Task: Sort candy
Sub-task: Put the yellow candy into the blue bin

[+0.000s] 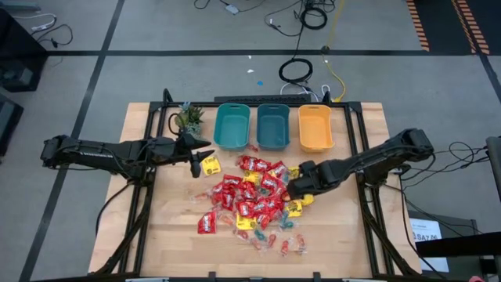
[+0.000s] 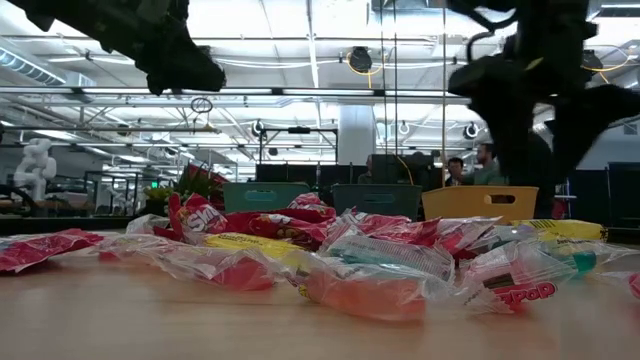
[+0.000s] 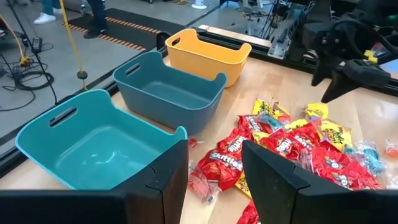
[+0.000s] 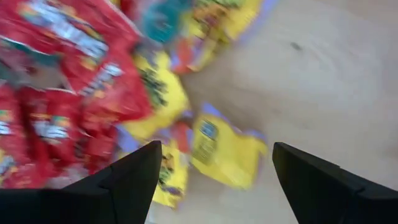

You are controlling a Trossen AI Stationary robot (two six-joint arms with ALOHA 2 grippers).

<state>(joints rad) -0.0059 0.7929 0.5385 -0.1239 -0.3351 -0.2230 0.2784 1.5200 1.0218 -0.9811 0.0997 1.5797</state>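
The candy (image 1: 249, 197) lies in a loose pile on the middle of the table: red packets, yellow packets and small twist-wrapped pieces. My left gripper (image 1: 197, 160) hangs open above the pile's far left edge, beside a lone yellow packet (image 1: 210, 164). In its wrist view, red packets (image 3: 219, 163) show between the open fingers (image 3: 214, 155). My right gripper (image 1: 296, 188) is open over the pile's right edge. One finger stands on either side of a yellow packet (image 4: 225, 152) lying flat on the wood, without touching it.
Three bins stand in a row at the far edge: light teal (image 1: 232, 125), darker teal (image 1: 273, 125) and yellow-orange (image 1: 315, 127). A small green plant (image 1: 188, 117) sits left of them. Bare wood (image 1: 344, 227) lies near and right of the pile. People (image 2: 480, 160) show in the room behind.
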